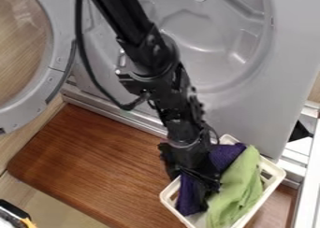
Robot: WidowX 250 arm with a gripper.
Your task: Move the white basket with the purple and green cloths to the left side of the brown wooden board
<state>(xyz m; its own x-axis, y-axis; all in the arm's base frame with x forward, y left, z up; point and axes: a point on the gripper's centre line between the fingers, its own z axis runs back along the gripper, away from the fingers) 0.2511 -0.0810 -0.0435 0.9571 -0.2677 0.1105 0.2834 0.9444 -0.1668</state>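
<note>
The black gripper (203,187) hangs low over a white basket (272,172) at the lower right, its lower end among the cloths. A dark purple cloth (226,156) lies in the basket around and beside the gripper. To the right of it, a light green cloth (241,189) is heaped along the basket and reaches near its rim. Whether the gripper has hold of the purple cloth cannot be told, as the tips are hidden against the dark fabric.
Behind the arm stands a grey machine front with a round recess (209,31). Its round door (53,77) is swung out at the left. A brown wooden board (94,161) lies under the basket. A black and orange object (16,215) sits at the bottom left.
</note>
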